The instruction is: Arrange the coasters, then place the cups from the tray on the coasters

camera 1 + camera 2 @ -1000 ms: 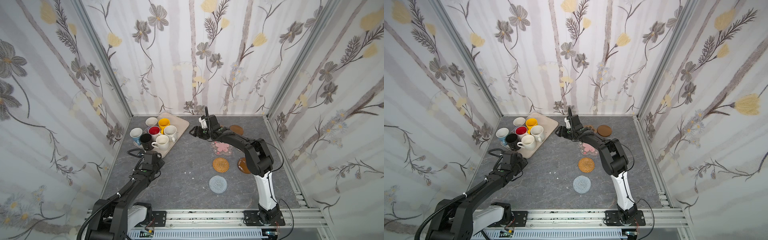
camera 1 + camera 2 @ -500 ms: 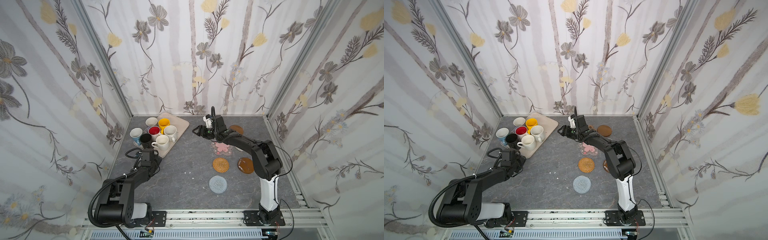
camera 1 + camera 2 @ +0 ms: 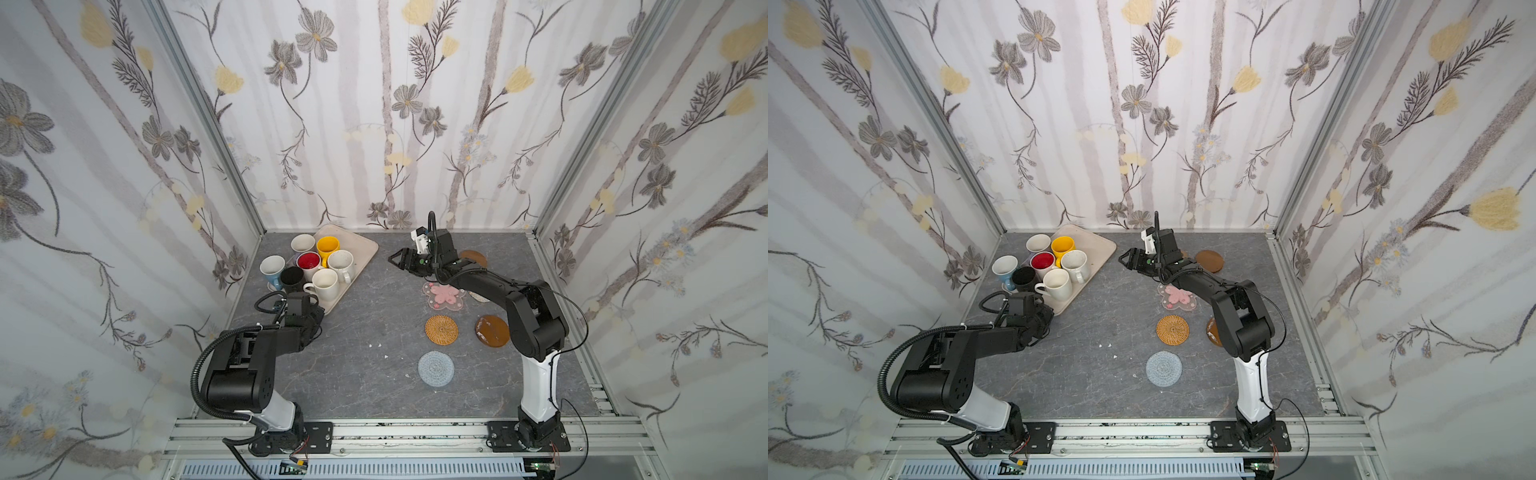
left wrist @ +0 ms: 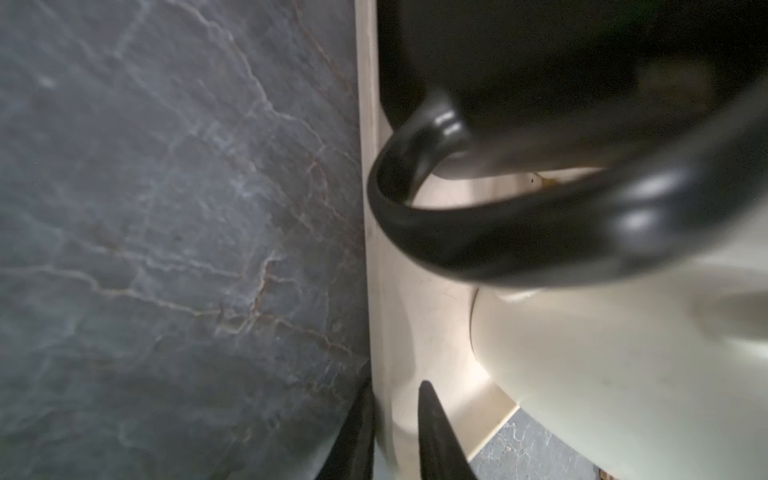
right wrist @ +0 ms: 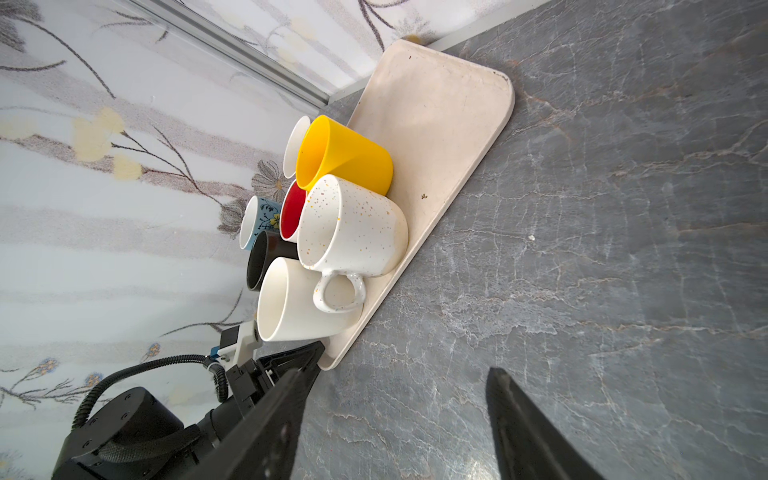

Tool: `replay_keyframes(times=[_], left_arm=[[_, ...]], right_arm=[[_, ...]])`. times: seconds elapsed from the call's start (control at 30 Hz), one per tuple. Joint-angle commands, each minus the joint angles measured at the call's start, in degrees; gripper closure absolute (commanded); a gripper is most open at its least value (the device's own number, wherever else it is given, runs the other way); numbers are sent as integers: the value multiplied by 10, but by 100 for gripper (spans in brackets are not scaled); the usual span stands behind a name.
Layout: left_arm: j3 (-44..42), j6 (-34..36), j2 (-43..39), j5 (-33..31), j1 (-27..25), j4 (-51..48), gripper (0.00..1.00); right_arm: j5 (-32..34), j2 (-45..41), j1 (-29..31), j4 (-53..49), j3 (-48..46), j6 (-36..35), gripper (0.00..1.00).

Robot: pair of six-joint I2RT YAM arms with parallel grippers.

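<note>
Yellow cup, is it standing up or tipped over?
Standing up. In both top views the yellow cup shows its round open mouth facing upward, and the right wrist view shows its base resting on the tray.

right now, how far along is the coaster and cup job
Done: several coasters lie spread out on the right. In hand: left claw straddles the tray rim; right claw open, empty. Left: all seven cups sit clustered at the tray, none on a coaster.

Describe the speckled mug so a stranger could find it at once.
Look to the beige tray in the far left corner of the table, where the mugs cluster. On the cluster's right edge, between the yellow mug behind and the plain cream mug in front, stands the speckled mug. It alone is white with fine flecks.
</note>
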Motion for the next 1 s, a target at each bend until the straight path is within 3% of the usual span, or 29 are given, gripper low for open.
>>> replay_keyframes(times=[0.0, 0.37, 0.97], left_arm=[[0, -1, 14, 7, -1, -7, 84], [-17, -2, 12, 17, -4, 9, 100], [-32, -14, 7, 10, -62, 23, 100]], right_arm=[[-3, -11, -1, 25, -2, 5, 30], [1, -15, -4, 24, -4, 5, 30], [14, -40, -5, 16, -30, 0, 30]])
